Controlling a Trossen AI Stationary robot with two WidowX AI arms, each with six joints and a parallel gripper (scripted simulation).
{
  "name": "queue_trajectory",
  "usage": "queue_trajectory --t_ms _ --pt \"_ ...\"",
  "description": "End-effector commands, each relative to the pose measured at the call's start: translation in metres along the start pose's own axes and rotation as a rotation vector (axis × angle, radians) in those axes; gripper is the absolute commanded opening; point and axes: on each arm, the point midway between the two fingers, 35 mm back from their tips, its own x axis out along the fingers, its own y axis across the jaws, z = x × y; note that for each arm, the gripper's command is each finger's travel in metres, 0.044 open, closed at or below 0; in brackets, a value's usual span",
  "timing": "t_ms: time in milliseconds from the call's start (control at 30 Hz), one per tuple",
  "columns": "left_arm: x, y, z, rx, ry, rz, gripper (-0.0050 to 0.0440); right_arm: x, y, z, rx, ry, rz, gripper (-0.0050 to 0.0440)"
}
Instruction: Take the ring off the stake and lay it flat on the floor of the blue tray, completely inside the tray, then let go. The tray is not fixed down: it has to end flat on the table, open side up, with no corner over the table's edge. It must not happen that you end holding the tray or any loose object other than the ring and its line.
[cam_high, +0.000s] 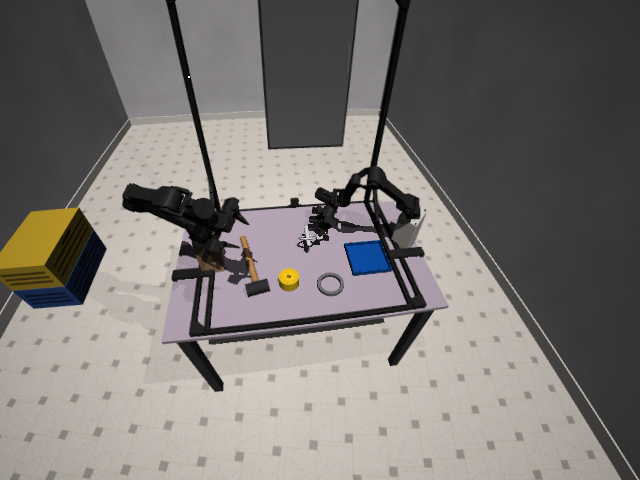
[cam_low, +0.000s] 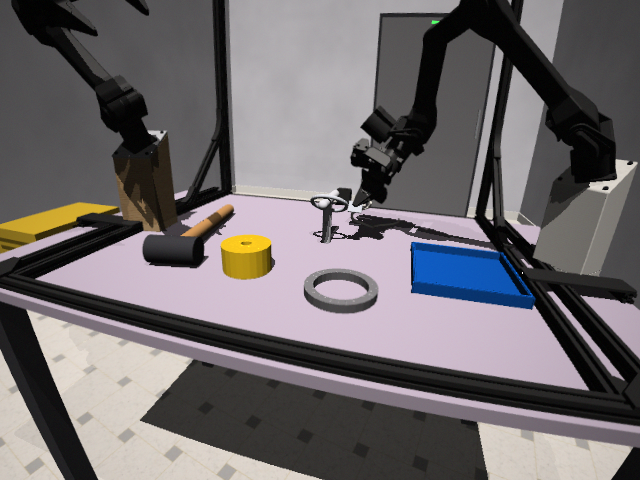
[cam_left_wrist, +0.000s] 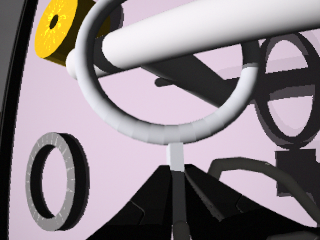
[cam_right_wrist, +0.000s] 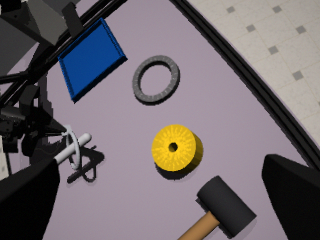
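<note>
The white ring (cam_low: 313, 202) (cam_left_wrist: 170, 135) (cam_right_wrist: 77, 160) hangs around the white bar of the stake (cam_low: 326, 224) (cam_left_wrist: 200, 35) (cam_right_wrist: 84, 140); the bar crosses its opening in the left wrist view. How close bar and ring are is unclear. My left gripper (cam_high: 324, 237) (cam_low: 356, 206) (cam_left_wrist: 175, 175) is shut on the ring's small white tab, at the ring's near edge in the left wrist view. My right gripper (cam_high: 242, 235) (cam_low: 121, 23) (cam_right_wrist: 162, 168) is open and empty, high above the hammer side. The blue tray (cam_high: 368, 257) (cam_low: 465, 271) (cam_right_wrist: 92, 62) lies flat, open side up, holding nothing.
A grey ring (cam_high: 318, 283) (cam_low: 314, 301) (cam_right_wrist: 137, 82) lies left of the tray in the top view. Beyond it are a yellow cylinder (cam_high: 288, 281) (cam_low: 246, 260) and a black-headed hammer (cam_high: 257, 287) (cam_low: 173, 250). The black frame runs beside the tray's right side.
</note>
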Motion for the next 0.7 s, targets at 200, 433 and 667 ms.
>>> queue_trajectory --t_ms 200,433,667 --pt "-0.002 -0.007 0.002 0.02 -0.006 0.037 0.0 0.0 0.0 0.0 0.002 0.001 -0.003 0.04" --pt "-0.003 -0.011 0.001 0.034 -0.008 0.064 0.0 0.0 0.0 0.0 0.002 0.001 -0.003 0.04" --pt "-0.005 -0.016 0.002 0.05 -0.011 0.095 0.0 0.0 0.0 0.0 0.002 0.001 -0.003 0.04"
